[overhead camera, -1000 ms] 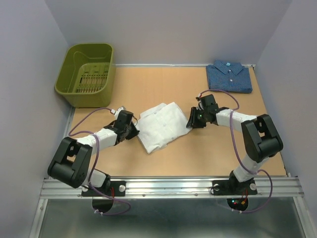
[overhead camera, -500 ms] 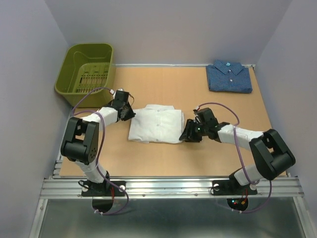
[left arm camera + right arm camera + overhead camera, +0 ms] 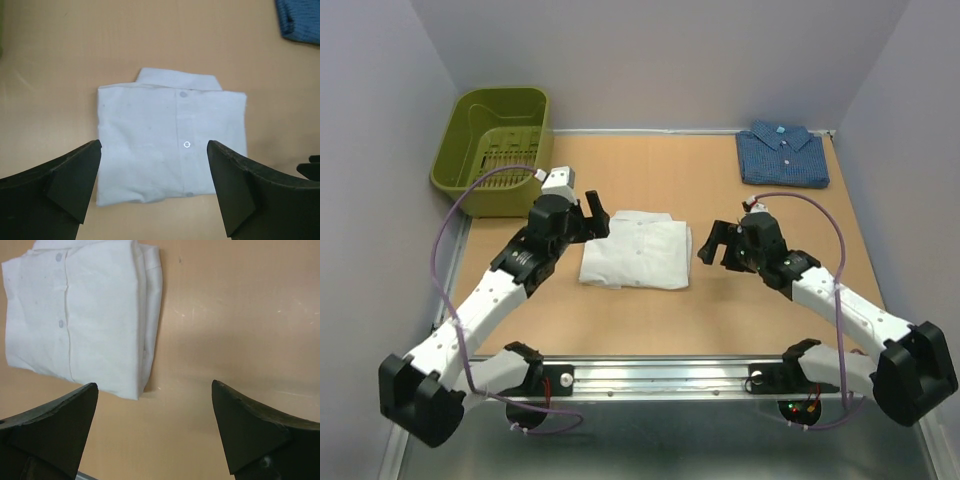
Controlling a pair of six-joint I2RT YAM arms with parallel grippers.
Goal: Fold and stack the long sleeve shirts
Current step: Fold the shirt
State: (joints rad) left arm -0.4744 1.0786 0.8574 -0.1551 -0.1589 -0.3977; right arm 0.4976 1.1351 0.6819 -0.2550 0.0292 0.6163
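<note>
The white long sleeve shirt (image 3: pixel 637 250) lies folded into a flat rectangle at mid-table, collar toward the back; it also shows as the white shirt (image 3: pixel 172 137) and the white shirt (image 3: pixel 82 312). The dark blue shirt (image 3: pixel 782 153) sits folded at the back right corner, its edge seen as the blue shirt (image 3: pixel 300 20). My left gripper (image 3: pixel 592 215) hovers open off the white shirt's left end, nothing between its fingers (image 3: pixel 65 180). My right gripper (image 3: pixel 716 243) hovers open just right of the shirt, above bare table, empty too.
A green plastic basket (image 3: pixel 500 145) stands at the back left corner. Purple-grey walls close in the table on three sides. A metal rail (image 3: pixel 660 378) runs along the near edge by the arm bases.
Both grippers have let go of the white shirt, opened wide and lifted away to either side. The shirt went from a skewed bundle to a squared, flat fold.
</note>
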